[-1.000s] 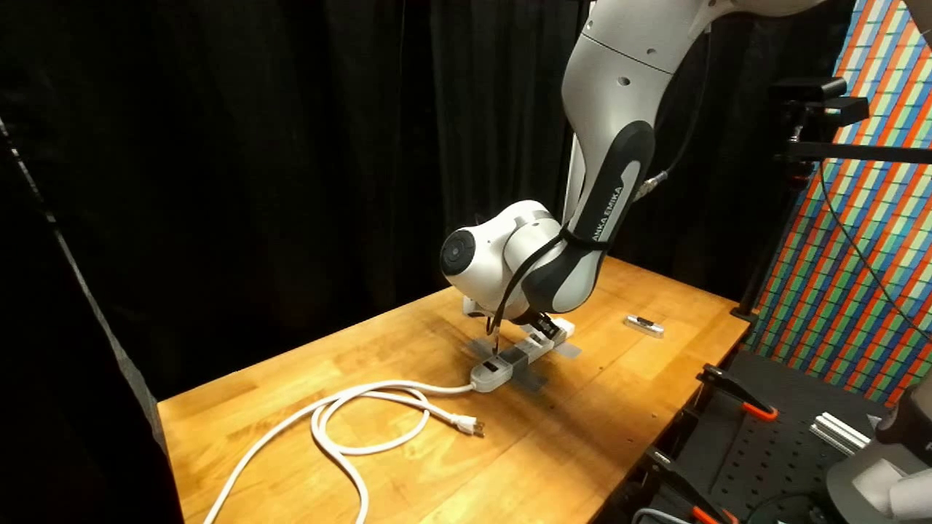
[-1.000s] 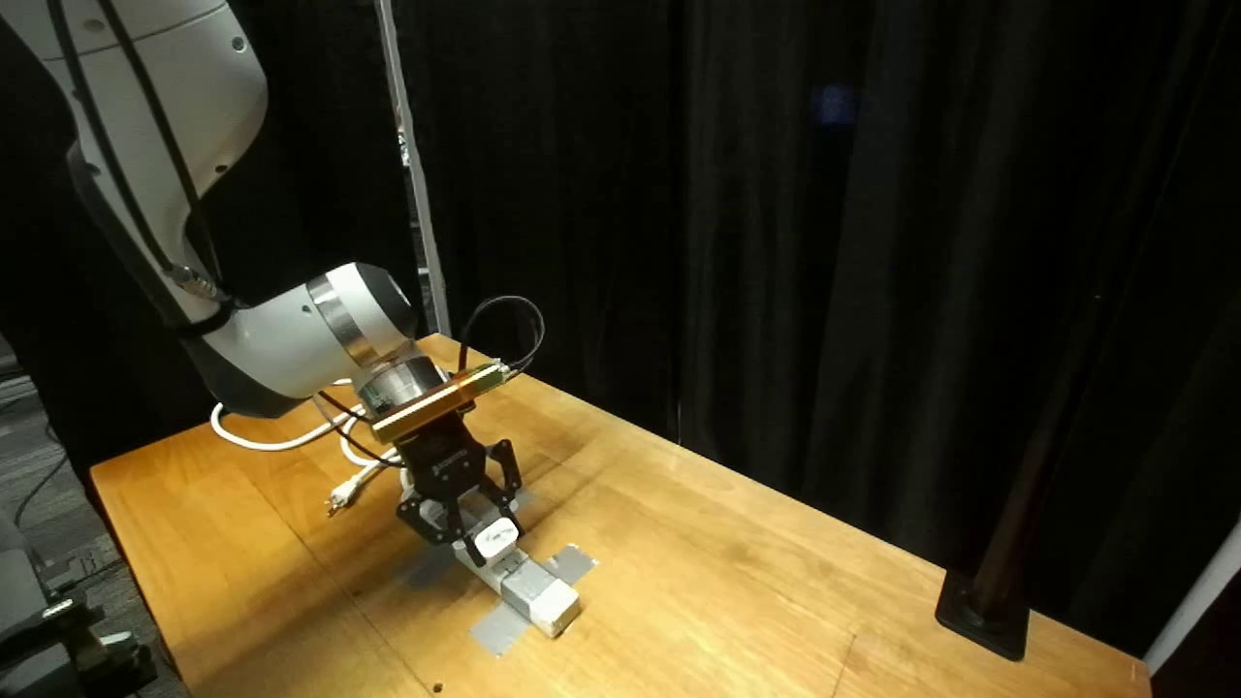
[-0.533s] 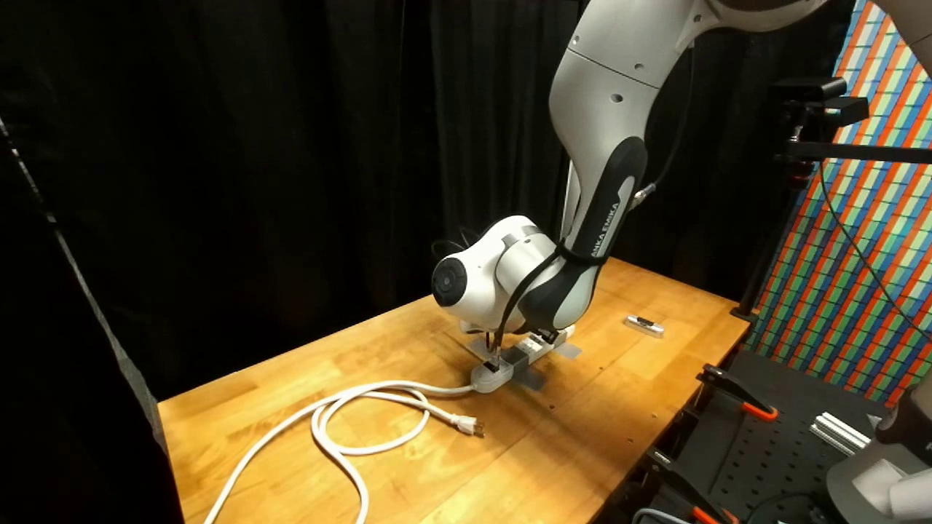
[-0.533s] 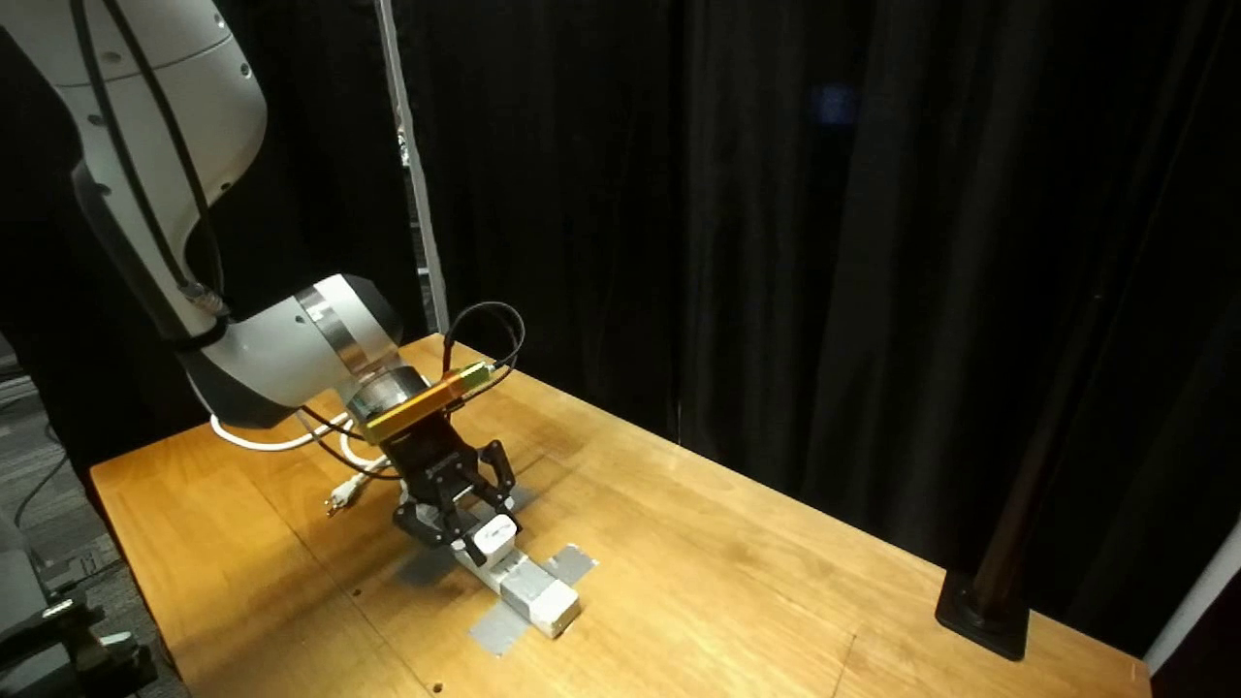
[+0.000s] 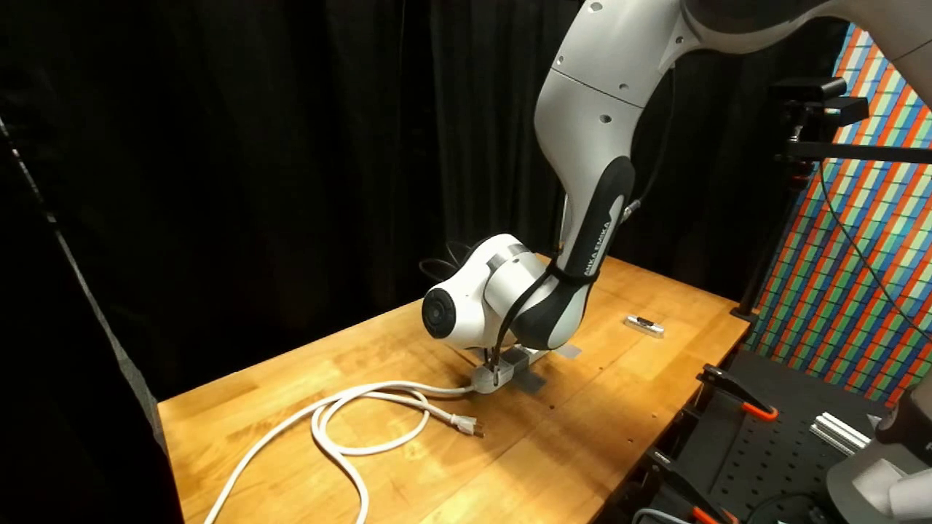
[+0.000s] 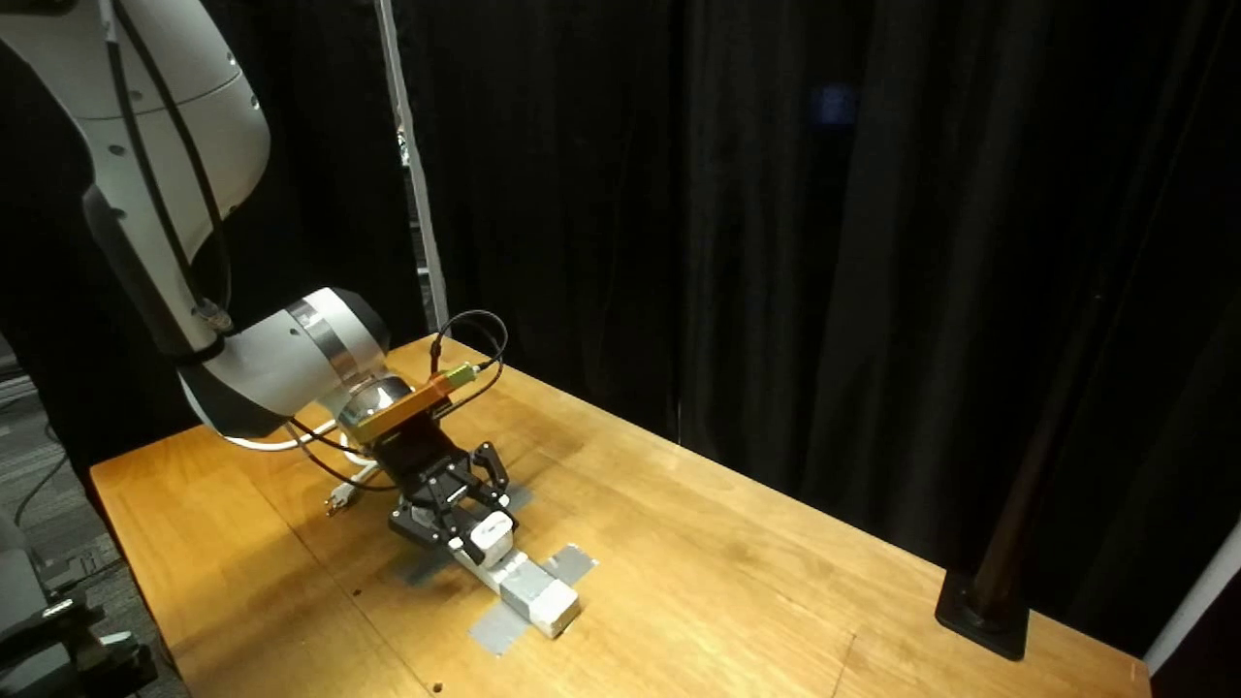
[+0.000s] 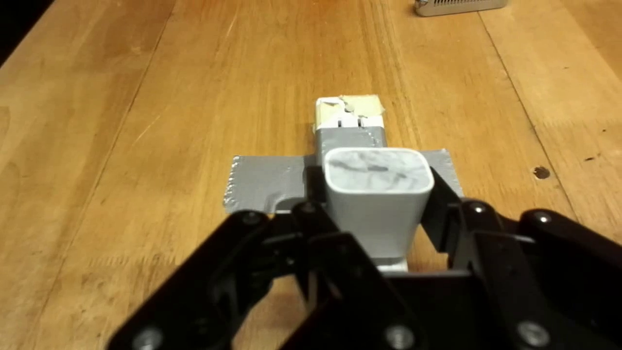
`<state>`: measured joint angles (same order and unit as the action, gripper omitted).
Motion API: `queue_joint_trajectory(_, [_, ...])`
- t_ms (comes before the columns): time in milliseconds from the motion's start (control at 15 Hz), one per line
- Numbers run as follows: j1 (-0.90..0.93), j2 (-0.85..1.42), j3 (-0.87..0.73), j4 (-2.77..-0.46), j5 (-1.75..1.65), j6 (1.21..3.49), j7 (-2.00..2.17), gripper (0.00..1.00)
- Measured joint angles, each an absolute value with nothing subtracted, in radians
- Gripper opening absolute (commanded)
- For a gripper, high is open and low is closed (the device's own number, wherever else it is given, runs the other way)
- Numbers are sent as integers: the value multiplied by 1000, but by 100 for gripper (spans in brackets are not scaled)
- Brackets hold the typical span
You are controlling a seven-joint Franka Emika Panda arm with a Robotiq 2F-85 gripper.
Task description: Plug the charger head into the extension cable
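Nearest in the wrist view, the black gripper (image 7: 376, 206) grasps the white charger head (image 7: 379, 194), a finger against each of two opposite sides, its grey-streaked top turned to the lens. Just below and beyond it runs the strip of the extension cable (image 7: 350, 120), where the wrist view picks out two slots (image 7: 359, 123) between a torn yellowish patch (image 7: 362, 105) and a band of grey tape (image 7: 265, 180), which spreads onto the wooden table (image 7: 160, 243) at either side. In an exterior view, below a gold-coloured bar (image 6: 412, 405) set above the gripper, the charger head is over the strip, just beside that tape; whether it is fully seated in a socket I cannot fairly tell, since the fingers and its own body cover the joint. In an exterior view the arm (image 5: 590, 124) leans across and hides the charger head, yet here the white cord (image 5: 397, 384) shows plainly, leaving the strip's rounded end and looping over the table; its plug (image 5: 464, 423), with metal prongs, is seen in both exterior views. A small metallic object (image 5: 644, 327) with a dark piece on top, well apart from the strip, lies farther along the table in an exterior view, and two black clamps (image 5: 728, 386) with orange tips are at its edge. Behind everything hang black curtains (image 5: 240, 182), and beside them a sheet (image 5: 874, 211) of bright coloured stripes.
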<state>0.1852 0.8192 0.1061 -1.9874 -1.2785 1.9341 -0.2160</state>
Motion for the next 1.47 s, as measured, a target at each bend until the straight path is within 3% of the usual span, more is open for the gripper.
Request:
queue_joint_trajectory(800, [186, 904, 150, -1901, -1278, 1797, -218, 23])
queue_joint_trajectory(867, [186, 907, 152, -1897, -1278, 1791, -218, 73])
queue_joint_trajectory(1000, [186, 911, 154, -1893, -1274, 1785, -219, 78])
queue_joint_trajectory(1200, [172, 911, 176, -1894, -1238, 1798, -231, 100])
queue_joint_trajectory(1467, [115, 854, 238, -1925, -1091, 1869, -262, 100])
